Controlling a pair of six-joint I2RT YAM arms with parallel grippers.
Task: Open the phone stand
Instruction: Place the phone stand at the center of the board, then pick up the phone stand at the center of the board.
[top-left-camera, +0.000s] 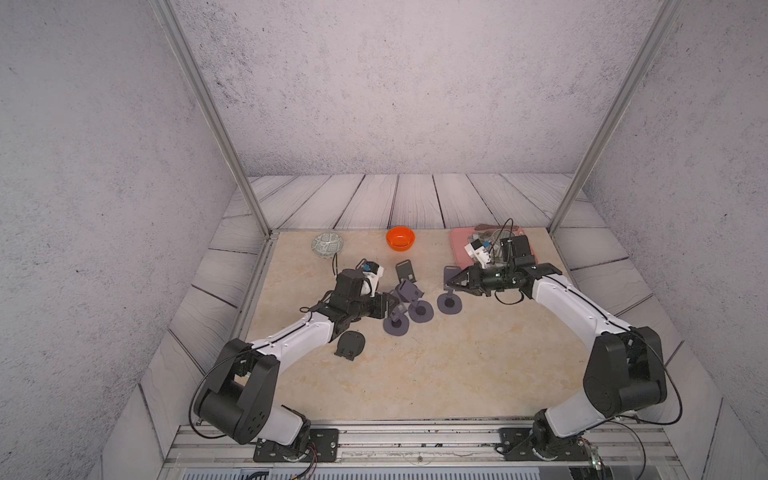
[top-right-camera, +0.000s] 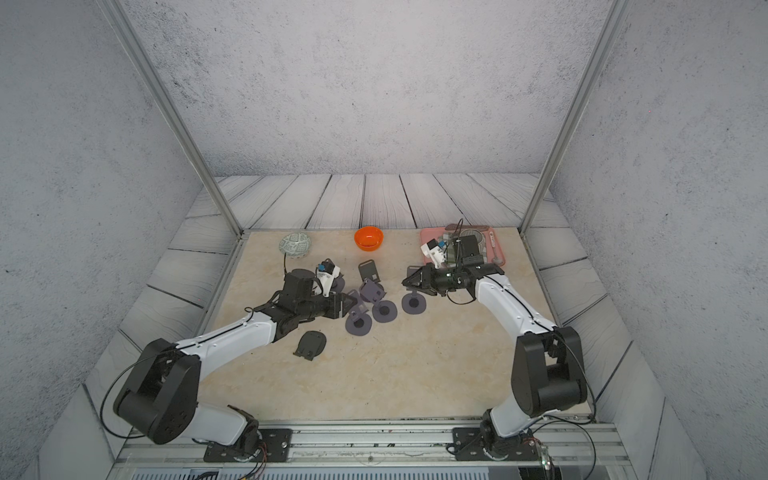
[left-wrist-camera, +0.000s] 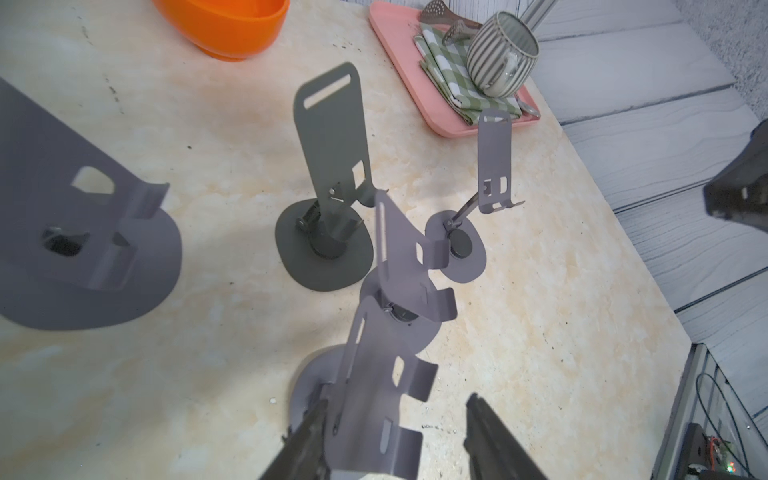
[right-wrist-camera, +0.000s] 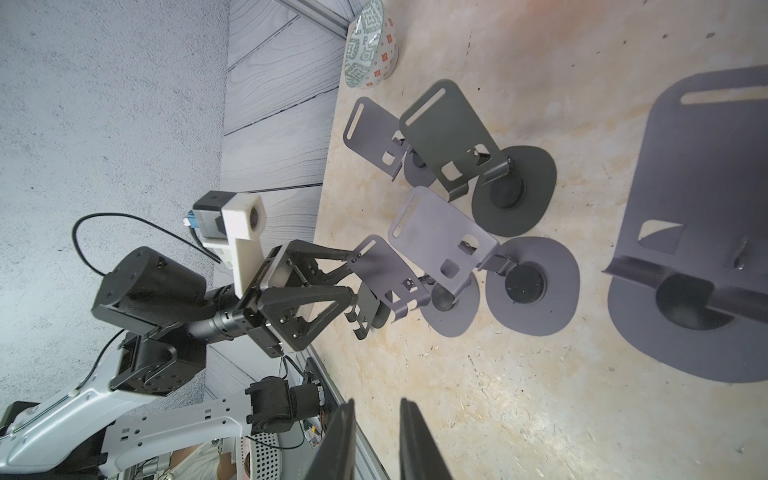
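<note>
In both top views we see the left gripper (top-left-camera: 388, 306) low over the tabletop (top-left-camera: 415, 382), a little left of the frame's centre. Its jaws are spread to either side of the upright plate of a grey phone stand (top-left-camera: 397, 326), whose round base sits flat. Two more opened stands (top-left-camera: 420, 311) crowd just above it in the frame, and a folded dark stand (top-left-camera: 350, 345) lies flat to its lower left, beside the left arm. Right of centre, the right gripper (top-left-camera: 450, 286) points at a lone stand (top-left-camera: 449, 303). Its tips are well clear of that stand, and they touch nothing. An orange bowl (top-left-camera: 400, 238), a patterned bowl (top-left-camera: 328, 244) and a pink tray (top-left-camera: 456, 245) line the far edge. From the left wrist we find the phone stand's plate between the released fingers (left-wrist-camera: 307, 440): one lies against the plate's edge, the other stands clear. From the right wrist, the right gripper has its jaws slightly apart with bare tabletop between them, grasping nothing, while the left gripper straddles the phone stand further off.
</note>
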